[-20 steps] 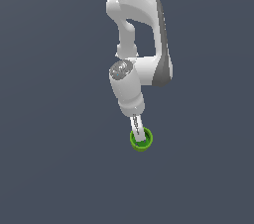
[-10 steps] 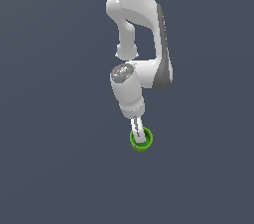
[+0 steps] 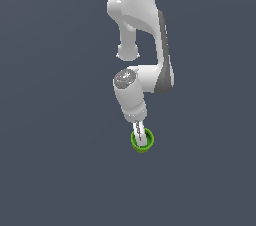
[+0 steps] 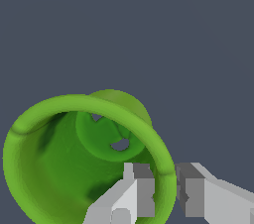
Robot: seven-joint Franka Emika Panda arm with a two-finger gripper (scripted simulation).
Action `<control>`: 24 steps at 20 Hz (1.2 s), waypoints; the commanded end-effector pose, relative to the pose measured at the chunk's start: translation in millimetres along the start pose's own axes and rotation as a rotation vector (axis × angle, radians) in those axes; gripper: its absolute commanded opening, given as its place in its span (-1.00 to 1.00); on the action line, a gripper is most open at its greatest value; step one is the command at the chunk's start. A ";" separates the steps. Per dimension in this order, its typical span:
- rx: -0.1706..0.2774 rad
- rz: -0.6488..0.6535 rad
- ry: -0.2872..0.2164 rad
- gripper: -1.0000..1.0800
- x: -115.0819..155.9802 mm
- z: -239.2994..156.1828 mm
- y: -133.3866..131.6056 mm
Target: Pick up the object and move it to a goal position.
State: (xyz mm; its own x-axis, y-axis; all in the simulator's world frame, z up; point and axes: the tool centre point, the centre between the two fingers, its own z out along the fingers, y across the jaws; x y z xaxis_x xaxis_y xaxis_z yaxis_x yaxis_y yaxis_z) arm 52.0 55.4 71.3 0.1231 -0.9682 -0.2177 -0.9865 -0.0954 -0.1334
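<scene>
Wrist view: jaws clenched on the green cup's (image 4: pixel 74 168) rim, one inside, one outside.

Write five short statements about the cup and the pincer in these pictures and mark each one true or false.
1. The green cup is hollow. True.
2. The pincer straddles the cup's rim, one finger inside and one outside. True.
3. The cup is red. False: it is bright green.
4. Two cups are in view. False: only one shows.
5. The pincer hangs far from the cup. False: its fingers are at the cup.
</scene>
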 end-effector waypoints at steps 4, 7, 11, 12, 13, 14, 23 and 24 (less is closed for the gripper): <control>0.000 0.000 0.000 -1.00 0.2 0.3 0.0; 0.000 0.000 0.000 -1.00 0.1 0.3 -0.1; 0.000 0.000 0.000 -1.00 0.6 -5.3 -0.8; 0.000 0.000 0.000 -1.00 0.8 -8.4 -1.1; 0.000 0.000 0.000 -1.00 1.2 -12.3 -1.5; 0.000 0.000 0.000 -1.00 1.6 -17.0 -2.1; 0.000 0.002 0.001 -1.00 9.5 -90.3 -10.8; 0.000 0.002 0.001 -1.00 10.6 -101.3 -12.2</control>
State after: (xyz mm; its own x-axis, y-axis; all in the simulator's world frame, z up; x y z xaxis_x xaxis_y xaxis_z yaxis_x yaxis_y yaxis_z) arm 53.2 28.3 151.3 0.1212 -0.9685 -0.2176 -0.9871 -0.0945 -0.1296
